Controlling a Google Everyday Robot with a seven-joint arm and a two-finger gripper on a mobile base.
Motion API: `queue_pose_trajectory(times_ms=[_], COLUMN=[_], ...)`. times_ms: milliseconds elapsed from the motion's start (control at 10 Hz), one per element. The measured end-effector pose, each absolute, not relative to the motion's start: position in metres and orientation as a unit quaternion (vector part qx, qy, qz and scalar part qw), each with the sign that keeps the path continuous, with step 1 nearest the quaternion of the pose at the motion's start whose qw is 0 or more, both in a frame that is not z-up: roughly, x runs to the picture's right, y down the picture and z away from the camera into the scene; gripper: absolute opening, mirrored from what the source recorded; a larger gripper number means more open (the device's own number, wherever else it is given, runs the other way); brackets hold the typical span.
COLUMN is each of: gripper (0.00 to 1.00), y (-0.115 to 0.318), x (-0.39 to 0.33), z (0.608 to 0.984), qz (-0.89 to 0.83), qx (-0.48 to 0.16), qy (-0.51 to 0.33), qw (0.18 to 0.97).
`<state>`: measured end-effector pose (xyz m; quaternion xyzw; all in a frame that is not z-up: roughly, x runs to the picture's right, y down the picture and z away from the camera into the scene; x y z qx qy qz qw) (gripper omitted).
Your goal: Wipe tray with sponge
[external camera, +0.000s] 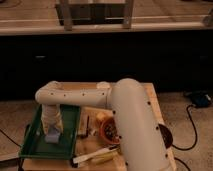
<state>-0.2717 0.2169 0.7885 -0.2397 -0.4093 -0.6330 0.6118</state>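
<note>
The dark-green tray [37,142] lies at the left end of the wooden table. The pale blue-grey sponge [52,136] rests on the tray's floor near its middle. My gripper [51,130] hangs straight down from the white arm and presses onto the sponge from above. The gripper's tips are hidden behind the wrist and the sponge. The arm [125,115] reaches in from the lower right and bends over the tray.
An orange bowl [109,131] with dark contents stands right of the tray. A yellow lump [101,117] lies behind it. A white-handled brush [95,155] lies near the front edge. A dark round object [165,136] sits at the right, and a cable [192,130] runs on the floor.
</note>
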Motion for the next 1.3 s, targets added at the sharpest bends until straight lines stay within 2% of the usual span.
queue_pose_trajectory(times_ms=[500, 800, 1300], gripper=[0.0, 0.0, 0.0], y=[0.189, 0.187, 0.188], x=[-0.274, -0.3, -0.3], z=[0.816, 0.818, 0.819], qz=[-0.618, -0.623, -0.625], qx=[-0.217, -0.21, -0.212], qy=[-0.422, -0.437, -0.439], qw=[0.626, 0.614, 0.61])
